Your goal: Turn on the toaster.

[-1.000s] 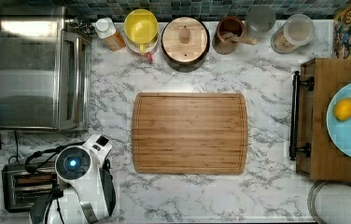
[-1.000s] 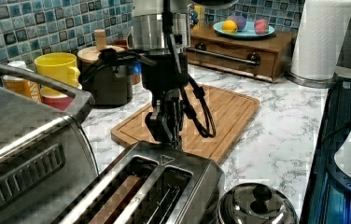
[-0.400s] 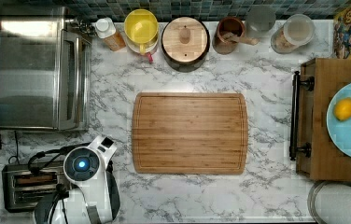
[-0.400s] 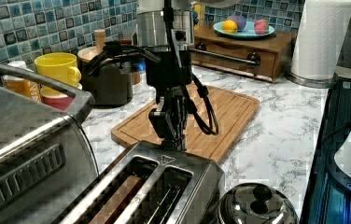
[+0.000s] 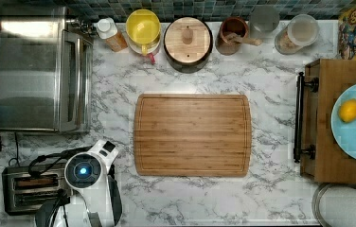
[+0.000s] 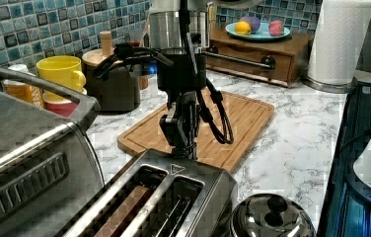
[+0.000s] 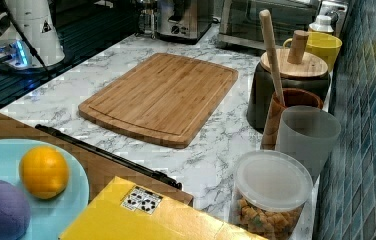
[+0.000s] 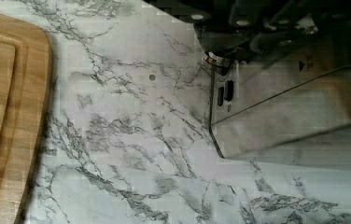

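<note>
1. Toaster (image 6: 159,202) is sitting at the counter corner, just beside the big toaster oven (image 5: 41,71) in the top view, and its two long slots are facing up.
2. Gripper (image 6: 182,143) is hanging straight down at the toaster's end that faces the bamboo cutting board (image 5: 192,135), its tips right at the top edge in the left view.
3. Its fingers are sitting close together with nothing between them, though from this angle I cannot tell for sure whether they are fully closed.
4. It looks as if the arm is lining up over the lever end, so the pressing step is only beginning.
5. Next, the move is calling for a steady downward push on the lever, whose exact position the arm is hiding.
</note>
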Motion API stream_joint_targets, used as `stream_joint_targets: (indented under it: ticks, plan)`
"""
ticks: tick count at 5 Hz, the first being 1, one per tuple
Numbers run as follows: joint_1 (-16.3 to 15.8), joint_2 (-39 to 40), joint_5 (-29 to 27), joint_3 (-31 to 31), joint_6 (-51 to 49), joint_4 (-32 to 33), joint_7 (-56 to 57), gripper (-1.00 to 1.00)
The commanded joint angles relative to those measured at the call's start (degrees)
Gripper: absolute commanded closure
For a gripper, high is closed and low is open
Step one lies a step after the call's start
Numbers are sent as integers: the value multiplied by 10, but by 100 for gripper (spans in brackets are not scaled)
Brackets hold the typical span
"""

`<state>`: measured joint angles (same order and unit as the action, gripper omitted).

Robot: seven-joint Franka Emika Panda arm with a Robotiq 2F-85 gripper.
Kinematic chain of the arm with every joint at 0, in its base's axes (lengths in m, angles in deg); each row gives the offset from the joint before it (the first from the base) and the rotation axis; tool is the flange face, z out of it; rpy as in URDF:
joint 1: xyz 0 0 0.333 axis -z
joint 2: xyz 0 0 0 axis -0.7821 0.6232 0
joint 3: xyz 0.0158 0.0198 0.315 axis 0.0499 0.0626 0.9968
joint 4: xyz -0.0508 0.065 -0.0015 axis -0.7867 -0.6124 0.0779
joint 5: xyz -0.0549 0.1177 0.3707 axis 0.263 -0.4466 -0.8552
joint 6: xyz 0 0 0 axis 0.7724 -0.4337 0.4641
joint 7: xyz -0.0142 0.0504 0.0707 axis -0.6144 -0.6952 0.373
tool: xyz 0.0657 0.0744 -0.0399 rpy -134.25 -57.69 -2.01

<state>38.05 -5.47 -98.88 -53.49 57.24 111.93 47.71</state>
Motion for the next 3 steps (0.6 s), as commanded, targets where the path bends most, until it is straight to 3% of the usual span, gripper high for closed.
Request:
stream_joint_targets:
  ticks: [1,3]
  plan:
    - [8,60,20,-15,18,117,21,100]
    - [7,60,19,-16,18,117,21,100]
